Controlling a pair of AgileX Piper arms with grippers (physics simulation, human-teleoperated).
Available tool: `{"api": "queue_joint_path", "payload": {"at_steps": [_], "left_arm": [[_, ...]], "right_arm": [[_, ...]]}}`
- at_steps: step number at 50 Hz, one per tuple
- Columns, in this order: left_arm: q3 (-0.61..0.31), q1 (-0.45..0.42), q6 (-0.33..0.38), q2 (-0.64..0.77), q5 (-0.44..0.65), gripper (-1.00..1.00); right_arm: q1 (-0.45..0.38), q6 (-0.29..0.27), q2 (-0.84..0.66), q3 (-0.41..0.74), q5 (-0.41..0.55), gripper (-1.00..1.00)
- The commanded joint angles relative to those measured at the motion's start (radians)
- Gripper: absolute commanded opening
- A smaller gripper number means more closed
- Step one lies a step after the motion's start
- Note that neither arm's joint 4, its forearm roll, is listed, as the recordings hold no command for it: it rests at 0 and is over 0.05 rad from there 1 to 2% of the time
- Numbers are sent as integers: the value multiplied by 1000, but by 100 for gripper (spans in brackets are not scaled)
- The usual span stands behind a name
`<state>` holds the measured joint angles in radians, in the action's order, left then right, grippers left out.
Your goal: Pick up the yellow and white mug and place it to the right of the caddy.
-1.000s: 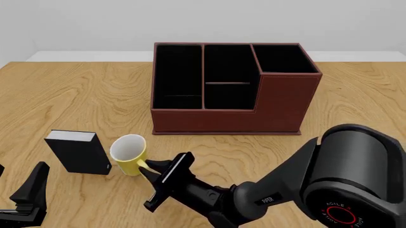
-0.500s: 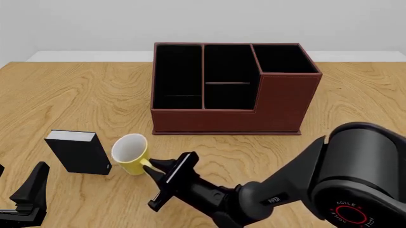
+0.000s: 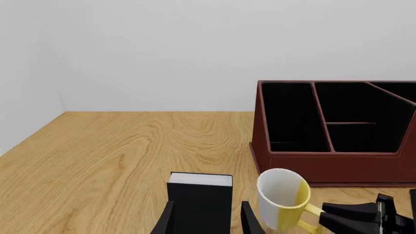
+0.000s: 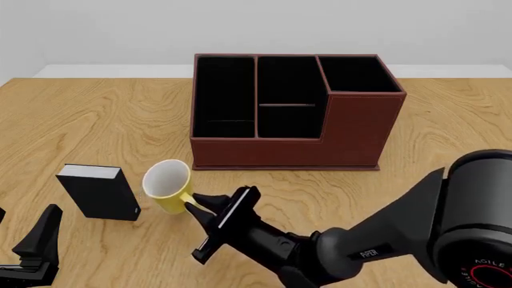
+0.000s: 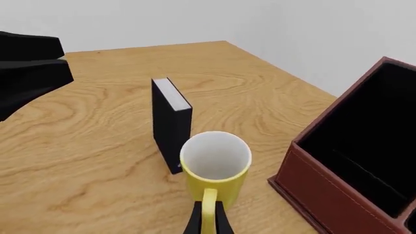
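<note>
Front view shows the right end effector point(image 4: 194, 206) in the lower middle of the frame, its two dark fingers pinched narrowly on the yellow loop handle of the yellow and white mug point(image 4: 167, 186). The mug sits tilted, its white mouth facing the camera, just right of a black block with a white top point(image 4: 98, 192) that stands on the wooden table point(image 4: 96, 120) at lower left; whether the mug's base touches the table cannot be told. The caddy point(image 4: 352, 135), reddish-brown with three black compartments and a stepped front, stands in the upper centre, close to the mug and above it in the frame. The left end effector point(image 4: 32, 246) shows only as a dark finger at the bottom left corner, near the block but apart from it. In the left wrist view two finger tips point(image 3: 167, 222) stand spread wide at the bottom edge with the block between them in the picture, holding nothing. In the right wrist view the mug's handle point(image 5: 208, 209) runs down into the closed finger tips at the bottom centre, the block just beyond the mug and the caddy wall at right.
</note>
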<state>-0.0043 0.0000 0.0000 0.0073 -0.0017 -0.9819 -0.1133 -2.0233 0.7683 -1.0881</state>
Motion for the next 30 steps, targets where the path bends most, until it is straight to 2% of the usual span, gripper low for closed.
{"api": "queue_joint_path", "payload": {"at_steps": [1, 30], "left_arm": [[0, 0, 0, 0, 0, 100], [0, 0, 0, 0, 0, 100]], "right_arm": [[-3, -3, 71, -31, 2, -100], [-3, -18, 295, -119, 78, -100]]}}
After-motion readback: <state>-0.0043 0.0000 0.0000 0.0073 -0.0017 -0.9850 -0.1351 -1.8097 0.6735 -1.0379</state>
